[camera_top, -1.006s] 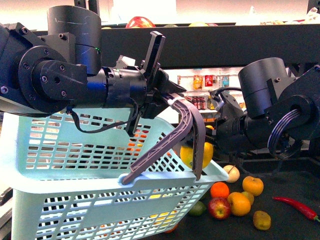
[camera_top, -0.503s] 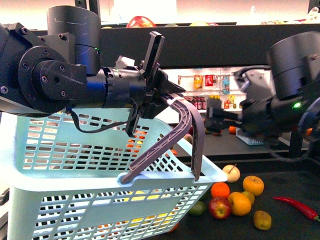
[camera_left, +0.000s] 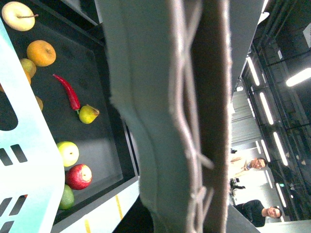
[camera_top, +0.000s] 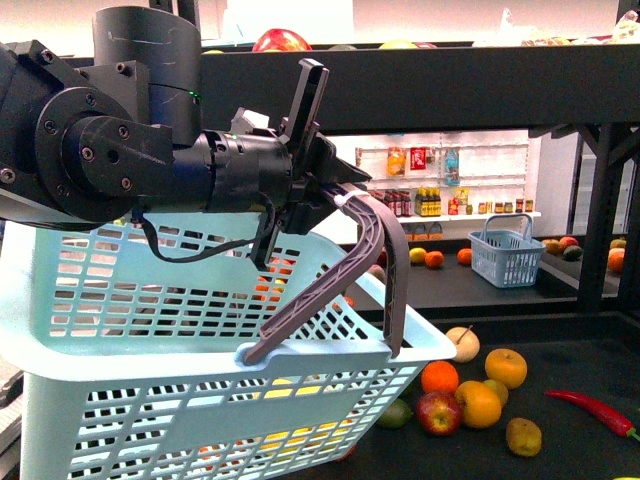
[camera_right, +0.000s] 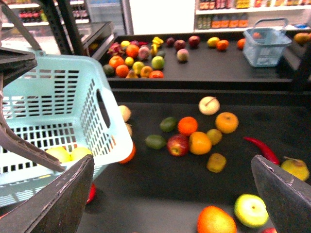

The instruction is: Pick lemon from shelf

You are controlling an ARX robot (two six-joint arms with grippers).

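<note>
The black shelf has a wide dark tray strewn with fruit and an upper tray lip. My left gripper is shut on the grey basket handle and holds the light-blue basket up at the left. The handle fills the left wrist view. My right gripper is open and empty above the tray; it is out of the front view. Two yellow lemons lie inside the basket.
Oranges, apples and pears lie in a loose pile on the tray, with a red chilli to the right. A small blue basket stands on a rear tray. White shelving with bottles is behind.
Two seconds ago my right gripper held a yellow lemon over the basket. Then it pulled back to the right without it and has now left the front view. The left arm has not moved.
</note>
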